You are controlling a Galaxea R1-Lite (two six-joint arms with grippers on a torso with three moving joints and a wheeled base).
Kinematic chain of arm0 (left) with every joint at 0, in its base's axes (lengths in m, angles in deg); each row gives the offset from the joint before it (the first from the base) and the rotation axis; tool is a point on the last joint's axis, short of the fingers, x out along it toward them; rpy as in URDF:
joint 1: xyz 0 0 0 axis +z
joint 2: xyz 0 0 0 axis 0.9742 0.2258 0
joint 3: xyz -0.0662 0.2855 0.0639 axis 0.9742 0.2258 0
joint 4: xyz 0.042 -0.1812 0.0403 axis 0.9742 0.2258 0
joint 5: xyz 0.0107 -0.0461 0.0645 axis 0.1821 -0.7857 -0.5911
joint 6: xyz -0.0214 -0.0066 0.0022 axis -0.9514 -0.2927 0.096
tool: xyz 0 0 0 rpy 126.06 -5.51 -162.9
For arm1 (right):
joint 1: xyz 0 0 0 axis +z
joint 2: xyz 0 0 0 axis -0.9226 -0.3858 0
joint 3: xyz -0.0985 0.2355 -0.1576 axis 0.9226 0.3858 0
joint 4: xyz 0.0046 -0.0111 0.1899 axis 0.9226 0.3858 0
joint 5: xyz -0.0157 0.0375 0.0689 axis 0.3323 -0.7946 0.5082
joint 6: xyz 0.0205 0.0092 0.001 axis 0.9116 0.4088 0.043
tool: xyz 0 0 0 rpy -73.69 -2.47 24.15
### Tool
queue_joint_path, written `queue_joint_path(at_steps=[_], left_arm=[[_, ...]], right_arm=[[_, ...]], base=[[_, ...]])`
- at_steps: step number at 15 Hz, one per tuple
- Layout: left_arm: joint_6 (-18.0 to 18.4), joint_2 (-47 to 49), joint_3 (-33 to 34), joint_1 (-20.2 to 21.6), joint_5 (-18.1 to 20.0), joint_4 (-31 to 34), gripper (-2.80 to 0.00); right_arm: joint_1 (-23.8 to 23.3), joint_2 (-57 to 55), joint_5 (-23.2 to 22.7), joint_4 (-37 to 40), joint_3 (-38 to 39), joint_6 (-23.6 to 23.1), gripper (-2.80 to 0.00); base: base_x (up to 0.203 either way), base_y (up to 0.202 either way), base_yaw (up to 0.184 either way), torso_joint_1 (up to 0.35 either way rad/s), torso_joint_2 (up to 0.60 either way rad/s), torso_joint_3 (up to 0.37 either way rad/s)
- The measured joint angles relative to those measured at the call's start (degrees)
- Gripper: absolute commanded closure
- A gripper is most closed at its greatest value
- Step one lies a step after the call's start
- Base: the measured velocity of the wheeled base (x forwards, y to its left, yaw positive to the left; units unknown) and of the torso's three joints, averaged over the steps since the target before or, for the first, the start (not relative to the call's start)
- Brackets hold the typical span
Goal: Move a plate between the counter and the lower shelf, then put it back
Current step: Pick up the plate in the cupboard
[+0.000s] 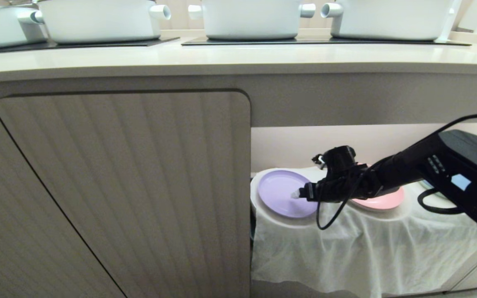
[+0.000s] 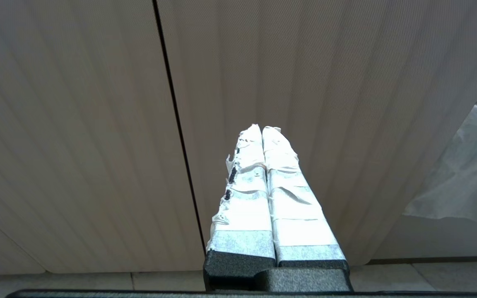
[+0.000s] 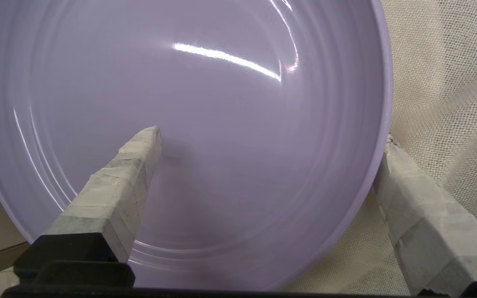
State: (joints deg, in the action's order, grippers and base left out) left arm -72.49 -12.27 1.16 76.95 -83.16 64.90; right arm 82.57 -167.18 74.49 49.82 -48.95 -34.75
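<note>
The lilac plate (image 1: 280, 191) lies on the white cloth (image 1: 358, 244) that covers the lower shelf, under the beige counter (image 1: 238, 58). My right gripper (image 1: 297, 193) reaches into the shelf opening and is at the plate's right edge. In the right wrist view the plate (image 3: 222, 103) fills most of the picture. The right gripper (image 3: 271, 135) is open and straddles the rim: one taped finger (image 3: 135, 165) hovers over the plate's inside, the other (image 3: 412, 198) is outside on the cloth. My left gripper (image 2: 262, 129) is shut on nothing and faces a cabinet door.
A pink plate (image 1: 381, 200) lies on the same cloth, right of the lilac one and partly behind my right arm. A ribbed cabinet door (image 1: 131, 186) closes the space left of the opening. White pots (image 1: 251, 18) stand on the black hob panels above.
</note>
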Motion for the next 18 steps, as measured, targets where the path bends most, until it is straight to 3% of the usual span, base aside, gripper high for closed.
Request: queue_joint_path(at_steps=[5,6,18], left_arm=[[0.0,0.0,0.0,0.0,0.0,0.0,0.0],[0.0,0.0,0.0,0.0,0.0,0.0,0.0],[0.0,0.0,0.0,0.0,0.0,0.0,0.0]], right_arm=[[-0.02,-0.24,0.05,0.0,0.02,0.02,-2.8],[-0.02,-0.3,0.05,0.02,-0.02,0.0,0.0],[0.04,-0.69,1.05,-1.83,0.27,0.35,0.0]], base=[[0.0,0.0,0.0,0.0,0.0,0.0],[0.0,0.0,0.0,0.0,0.0,0.0],[0.0,0.0,0.0,0.0,0.0,0.0]])
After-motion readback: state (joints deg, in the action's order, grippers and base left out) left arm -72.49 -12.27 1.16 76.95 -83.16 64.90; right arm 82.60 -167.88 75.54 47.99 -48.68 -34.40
